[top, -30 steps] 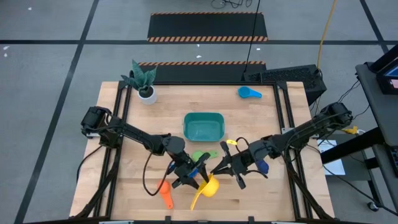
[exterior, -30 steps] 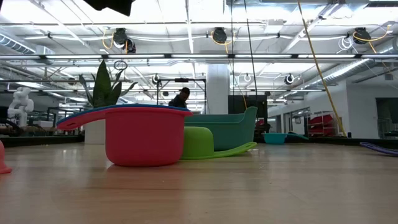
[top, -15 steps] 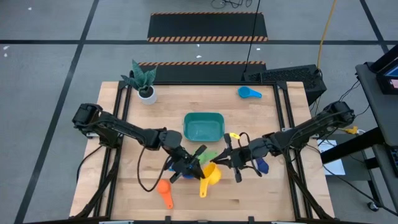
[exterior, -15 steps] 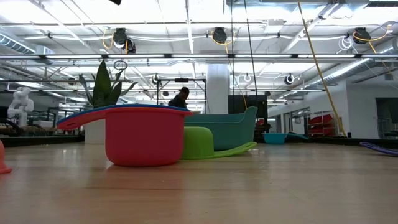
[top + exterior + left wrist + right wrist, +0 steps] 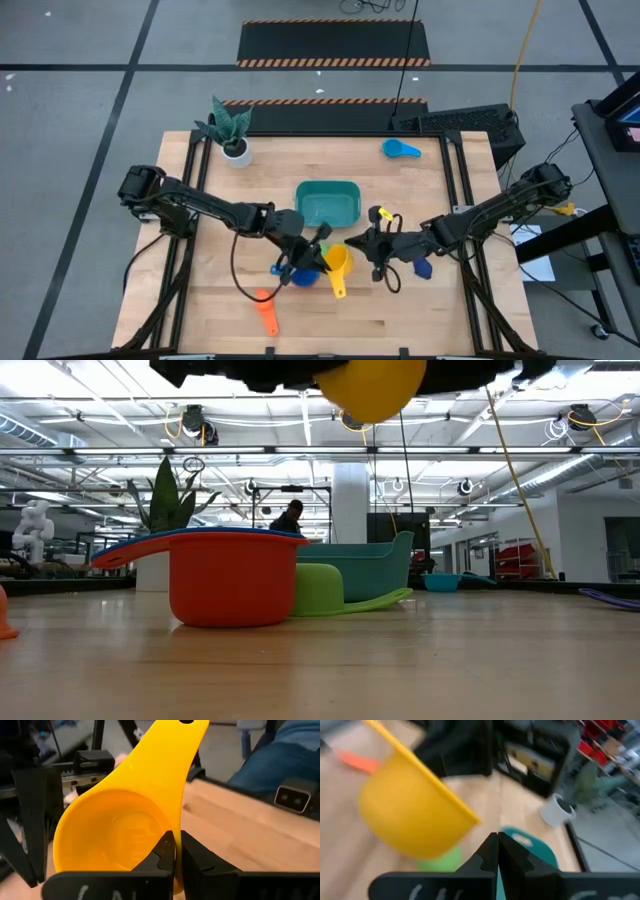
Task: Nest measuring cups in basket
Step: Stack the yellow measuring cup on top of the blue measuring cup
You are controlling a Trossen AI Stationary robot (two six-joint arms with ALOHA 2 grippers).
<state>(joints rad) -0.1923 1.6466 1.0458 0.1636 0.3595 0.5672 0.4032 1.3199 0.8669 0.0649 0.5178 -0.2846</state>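
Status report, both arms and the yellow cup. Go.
Left gripper shut on yellow cup, lifted near basket. Right gripper shut, empty, beside it. Red cup and green cup sit below.

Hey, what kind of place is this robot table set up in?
Probably an industrial lab or workshop. The wooden table stands on a grey floor with hazard-striped mats, and the low view shows an open hall with exposed ceiling pipes and a person working behind.
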